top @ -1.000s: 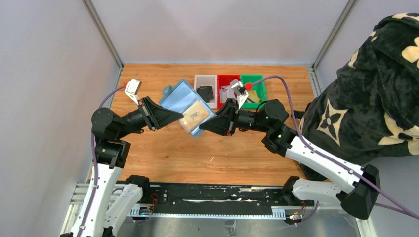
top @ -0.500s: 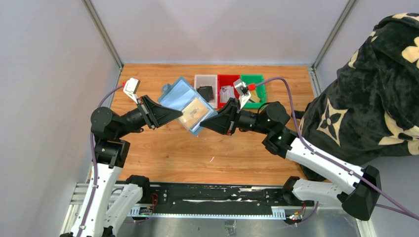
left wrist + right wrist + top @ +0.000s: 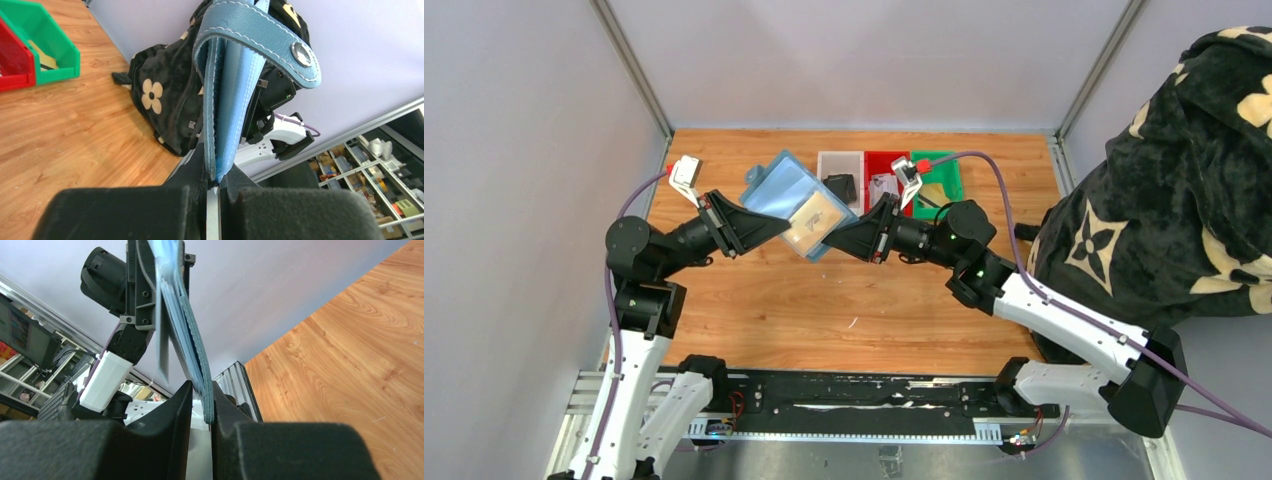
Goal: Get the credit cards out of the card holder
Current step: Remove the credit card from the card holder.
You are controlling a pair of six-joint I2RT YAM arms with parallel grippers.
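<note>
The teal-blue card holder (image 3: 782, 190) hangs open above the table's middle, stretched between both arms. A pale card (image 3: 814, 220) lies in its lighter blue inside. My left gripper (image 3: 776, 222) is shut on the holder's near-left edge. My right gripper (image 3: 832, 243) is slightly open around its near-right corner. In the left wrist view the holder (image 3: 232, 100) stands edge-on, pinched in the left gripper (image 3: 216, 180), its snap tab curling over the top. In the right wrist view the holder's edge (image 3: 192, 345) sits in the right gripper (image 3: 202, 395), and a thin pale card (image 3: 162, 345) stands out beside it.
A white bin (image 3: 841, 158), a red bin (image 3: 886, 160) and a green bin (image 3: 951, 188) line the table's back. A black wallet (image 3: 839, 186) lies in the white bin. A black flower-patterned fabric bag (image 3: 1184, 180) fills the right side. Grey walls close in left and back.
Both arms have carried the open holder a little left and toward the back. The holder has tilted slightly; both grips are unchanged.
</note>
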